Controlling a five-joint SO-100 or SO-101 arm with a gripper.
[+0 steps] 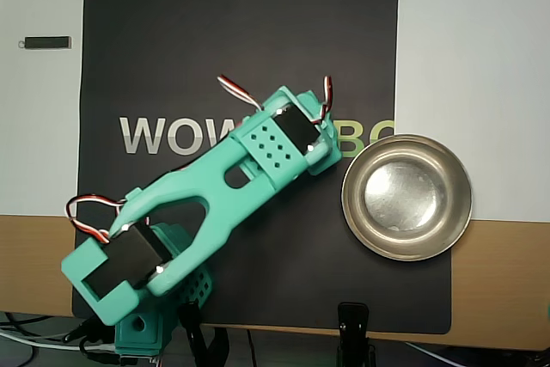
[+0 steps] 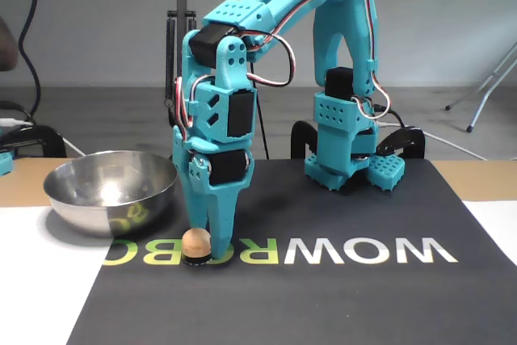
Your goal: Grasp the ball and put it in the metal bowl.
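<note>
The peach-orange ball [image 2: 195, 242] sits on a small dark ring on the black mat, over the green letters. My teal gripper [image 2: 211, 253] points straight down, its tip on the mat right beside and partly behind the ball. From this side the fingers read as one wedge, so their gap is hidden. In the overhead view the wrist [image 1: 292, 137] covers the ball completely. The metal bowl [image 2: 105, 212] stands left of the ball in the fixed view; in the overhead view the metal bowl [image 1: 430, 240] lies right of the wrist.
The black mat [image 1: 215, 32] with "WOWROBO" lettering lies on white sheets. A small dark bar [image 1: 46, 42] lies at the far left in the overhead view. The arm's base [image 2: 347, 159] stands at the mat's back edge, with clamps and cables behind.
</note>
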